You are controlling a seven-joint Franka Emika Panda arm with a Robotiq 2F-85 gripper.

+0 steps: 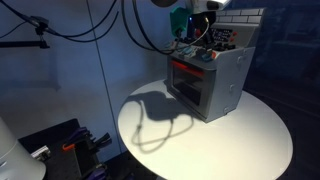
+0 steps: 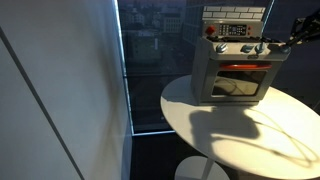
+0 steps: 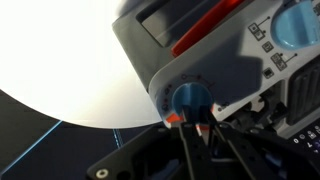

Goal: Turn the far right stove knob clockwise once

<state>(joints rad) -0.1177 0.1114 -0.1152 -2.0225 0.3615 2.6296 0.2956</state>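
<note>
The stove (image 1: 215, 85) is a small grey toy oven with a red-handled door, and it stands on a round white table in both exterior views (image 2: 235, 75). In the wrist view the far right stove knob (image 3: 190, 95), round and pale blue, sits at the corner of the stove's front (image 3: 160, 50). My gripper (image 3: 193, 114) has its two dark fingers close together on the knob's lower part, with only a narrow gap between them. In an exterior view the gripper (image 2: 272, 45) reaches in from the right to the end of the knob row. It comes down from above in the exterior view that shows the stove's side (image 1: 197, 40).
The round white table (image 1: 230, 140) has a curved edge close to the stove (image 2: 250, 130). Other pale-blue knobs (image 2: 232, 48) line the stove front. The other blue round part (image 3: 295, 25) in the wrist view is one of them. Dark cables hang at the back (image 1: 60, 25). Black gear sits on the floor (image 1: 65, 145).
</note>
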